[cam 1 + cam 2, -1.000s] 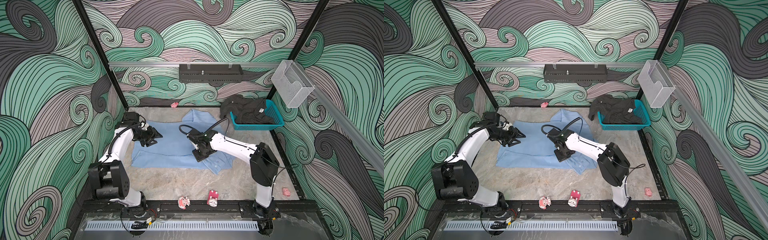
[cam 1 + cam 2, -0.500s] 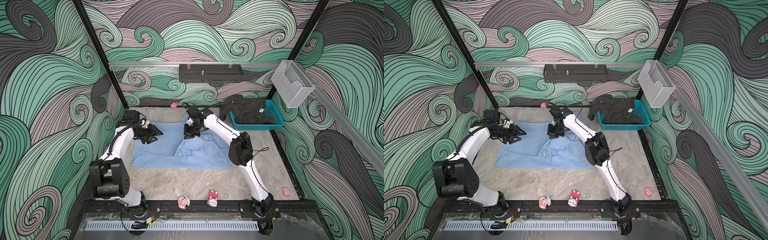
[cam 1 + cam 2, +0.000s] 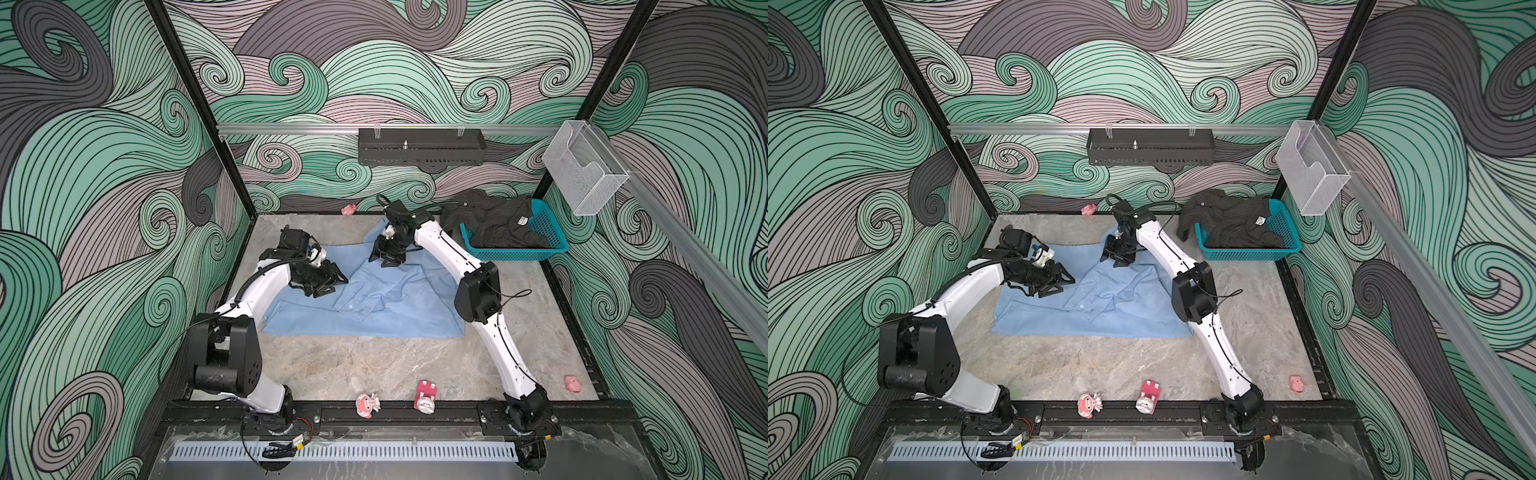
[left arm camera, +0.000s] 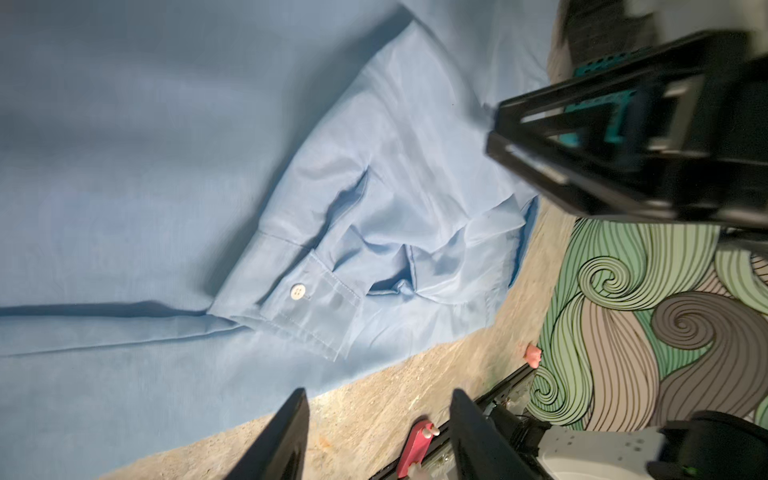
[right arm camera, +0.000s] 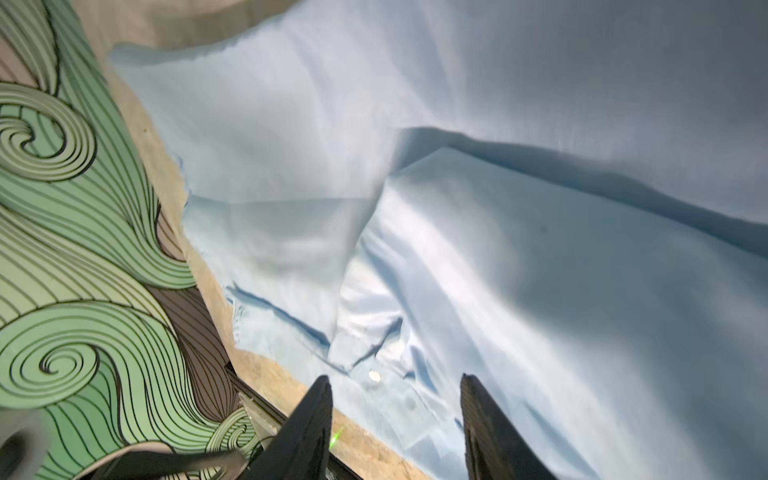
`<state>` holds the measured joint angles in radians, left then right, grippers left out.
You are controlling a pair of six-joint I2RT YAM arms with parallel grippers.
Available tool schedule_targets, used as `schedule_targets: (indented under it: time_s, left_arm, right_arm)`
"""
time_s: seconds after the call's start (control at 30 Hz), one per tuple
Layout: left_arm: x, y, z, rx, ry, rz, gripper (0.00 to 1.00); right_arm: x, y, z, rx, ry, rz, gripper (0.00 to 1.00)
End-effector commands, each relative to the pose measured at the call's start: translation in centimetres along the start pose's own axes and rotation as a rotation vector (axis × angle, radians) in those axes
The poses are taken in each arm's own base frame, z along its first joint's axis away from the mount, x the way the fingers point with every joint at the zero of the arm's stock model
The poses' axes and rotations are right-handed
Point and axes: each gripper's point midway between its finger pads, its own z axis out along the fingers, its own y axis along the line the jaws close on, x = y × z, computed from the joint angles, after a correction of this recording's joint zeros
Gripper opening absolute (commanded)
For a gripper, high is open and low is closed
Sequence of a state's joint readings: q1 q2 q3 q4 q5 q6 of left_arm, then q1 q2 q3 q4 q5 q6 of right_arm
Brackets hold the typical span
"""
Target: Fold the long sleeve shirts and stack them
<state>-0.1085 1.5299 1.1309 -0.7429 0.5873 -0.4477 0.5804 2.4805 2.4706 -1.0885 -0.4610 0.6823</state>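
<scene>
Up to the top edge of the light blue shirt (image 3: 365, 311), mid-frame, the right gripper (image 3: 383, 261) has moved, fingers now apart and empty. The left gripper (image 3: 337, 284) is open too, over the shirt's left side. The black shirt (image 3: 494, 226) sits in the teal basket (image 3: 515, 254), upper right.

Count, both top views.
- Shirts: two, namely one light blue shirt (image 3: 374, 309) and one dark shirt (image 3: 494, 224).
- Baskets: one teal basket (image 3: 555, 245).
- Arms: two, each with one gripper: left gripper (image 3: 334, 286), right gripper (image 3: 385, 259).
- Small toys on the surface (image 3: 374, 365): four, namely back pink toy (image 3: 349, 209), pink figure (image 3: 368, 405), red toy (image 3: 426, 397) and right pink toy (image 3: 572, 383).
- Wall fittings: one black rack (image 3: 422, 146), one clear holder (image 3: 584, 170).
- Buttons seen on the blue cuff, left wrist view: one white button (image 4: 297, 291).
</scene>
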Motion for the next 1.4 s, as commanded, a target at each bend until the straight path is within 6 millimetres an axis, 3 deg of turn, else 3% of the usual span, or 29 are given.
schedule_targets:
  time_s: [0.0, 0.2, 0.47, 0.77, 1.07, 1.17, 1.37]
  left_arm:
    - [1.6, 1.8, 1.3, -0.084, 0.036, -0.003, 0.58]
    - [3.9, 3.3, 3.7, -0.147, 0.052, -0.116, 0.58]
    - [5.7, 2.4, 7.8, -0.139, 0.016, -0.314, 0.55]
    - [5.1, 2.7, 10.0, -0.127, -0.096, -0.473, 0.55]
    - [3.7, 2.1, 11.1, -0.105, -0.119, -0.492, 0.52]
    - [3.5, 2.2, 11.2, -0.107, -0.130, -0.496, 0.47]
    - [2.5, 1.5, 10.4, -0.096, -0.167, -0.477, 0.16]
  right_arm:
    - [1.2, 2.1, -5.9, -0.001, -0.084, -0.103, 0.53]
    - [4.4, 0.5, -9.0, 0.033, -0.125, -0.138, 0.54]
    - [7.9, -4.0, -10.1, 0.109, -0.113, -0.131, 0.54]
    - [9.1, -7.5, -11.7, 0.094, -0.127, -0.083, 0.54]
    - [10.1, -9.8, -11.2, 0.099, -0.106, -0.049, 0.54]
    - [10.4, -10.4, -11.1, 0.102, -0.102, -0.041, 0.54]
    - [11.2, -11.7, -11.1, 0.114, -0.087, -0.025, 0.54]
